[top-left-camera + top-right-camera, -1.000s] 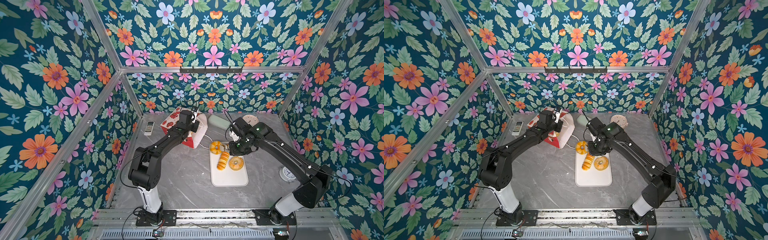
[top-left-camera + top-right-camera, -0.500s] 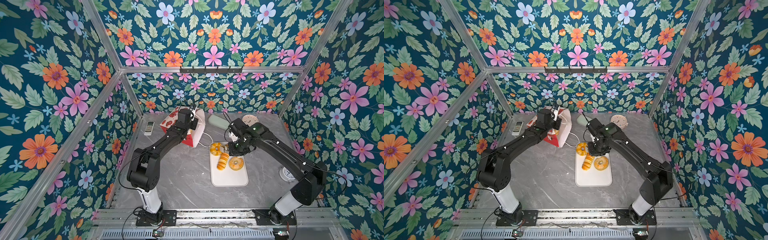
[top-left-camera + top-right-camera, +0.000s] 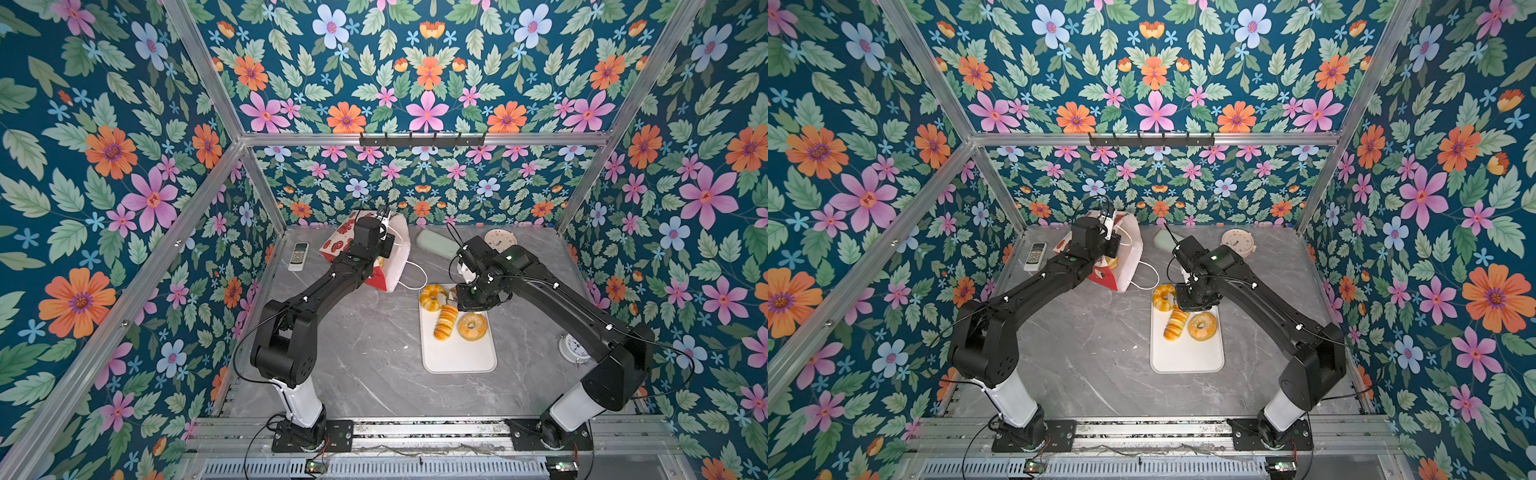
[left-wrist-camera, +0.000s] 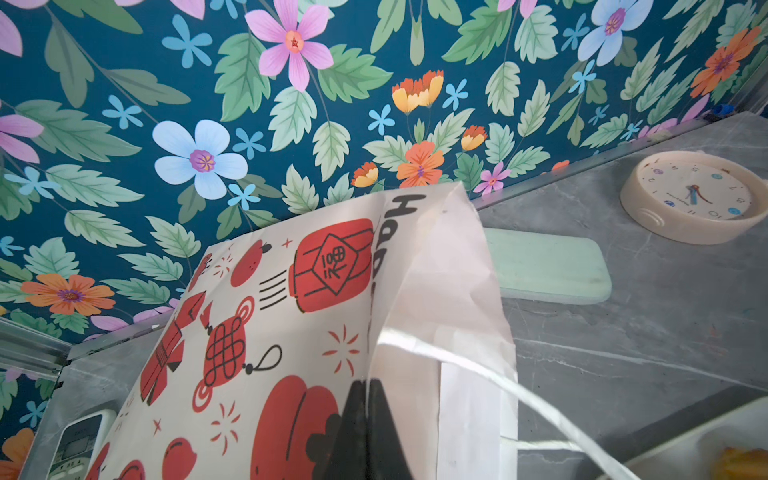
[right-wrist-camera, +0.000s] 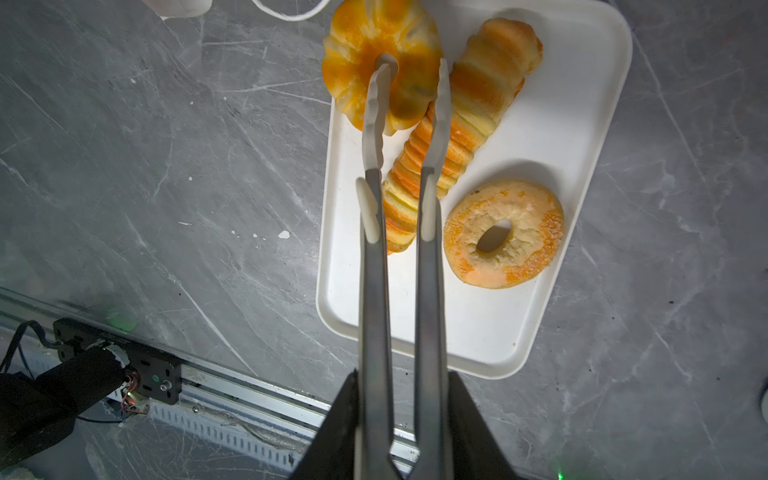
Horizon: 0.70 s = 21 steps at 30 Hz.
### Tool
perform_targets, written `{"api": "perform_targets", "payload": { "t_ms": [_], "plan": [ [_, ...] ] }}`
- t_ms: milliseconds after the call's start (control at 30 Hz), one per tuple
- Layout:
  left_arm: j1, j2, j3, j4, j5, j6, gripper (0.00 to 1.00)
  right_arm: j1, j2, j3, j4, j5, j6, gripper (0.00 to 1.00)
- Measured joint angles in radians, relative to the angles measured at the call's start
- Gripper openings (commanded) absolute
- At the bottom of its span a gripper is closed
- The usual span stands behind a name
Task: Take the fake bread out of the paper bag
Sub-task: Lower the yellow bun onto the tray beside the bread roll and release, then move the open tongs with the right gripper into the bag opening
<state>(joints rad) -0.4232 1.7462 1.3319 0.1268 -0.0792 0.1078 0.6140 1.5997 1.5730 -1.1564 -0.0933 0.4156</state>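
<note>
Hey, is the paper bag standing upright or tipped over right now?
Tipped. In a top view the paper bag leans over, its cord handle trailing toward the tray, its rim pinched by the left gripper.

A white tray (image 3: 457, 357) lies in the middle of the grey table (image 3: 365, 374). At the back are a remote (image 3: 299, 256), a green pad (image 3: 434, 244) and a round clock (image 3: 500, 238) — lying face up. A small white clock (image 3: 573, 348) stands by the right side.

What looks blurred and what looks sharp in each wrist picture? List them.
Left wrist view: cord handle a pale smear, left tool a dark blur, paper bag print sharp. Right wrist view: tongs blur near the lens; bagel crisp.
</note>
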Motion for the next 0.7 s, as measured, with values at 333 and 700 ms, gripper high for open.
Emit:
{"api": "perform_targets", "payload": {
  "t_ms": [333,700],
  "plan": [
    [0.0,-0.015,-0.007,-0.003,0.024,0.006,0.0,0.0,-0.08,0.0,0.031,-0.001,0.005,0.31],
    [0.0,-0.08,-0.015,-0.083,0.114,0.094,0.0,0.006,-0.244,-0.096,0.256,-0.098,-0.005,0.26]
  ]
}}
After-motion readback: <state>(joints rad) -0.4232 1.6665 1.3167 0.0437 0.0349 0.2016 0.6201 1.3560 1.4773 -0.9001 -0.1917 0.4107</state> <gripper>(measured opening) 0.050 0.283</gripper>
